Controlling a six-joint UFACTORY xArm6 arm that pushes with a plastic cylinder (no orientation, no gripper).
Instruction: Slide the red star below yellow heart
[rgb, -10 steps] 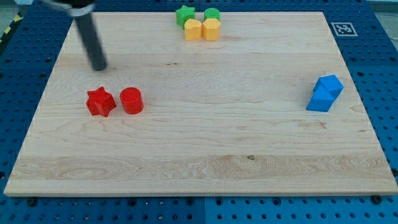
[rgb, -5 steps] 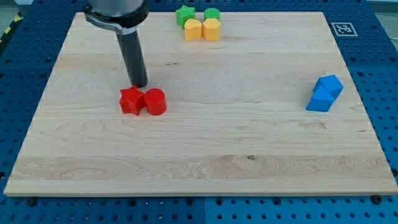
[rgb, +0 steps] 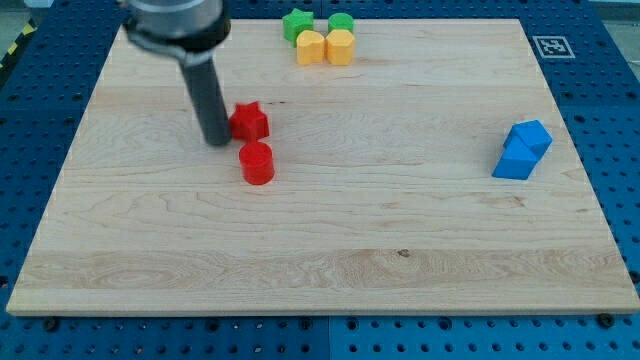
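Observation:
The red star (rgb: 250, 121) lies on the wooden board (rgb: 400, 230), left of centre in the upper half. My tip (rgb: 217, 141) stands right at the star's left side, touching or nearly touching it. A red cylinder (rgb: 257, 163) sits just below the star, slightly apart. The yellow heart (rgb: 340, 47) is at the view's top, next to a yellow block (rgb: 311, 47), well up and to the right of the star.
A green star (rgb: 297, 24) and a green cylinder (rgb: 341, 23) sit just above the yellow pair at the top edge. Two blue blocks (rgb: 522, 149) sit together at the view's right. A marker tag (rgb: 551, 45) is at the top right corner.
The red star has moved up and right, away from the red cylinder. The cylinder has shifted slightly. My tip has come round to the star's left.

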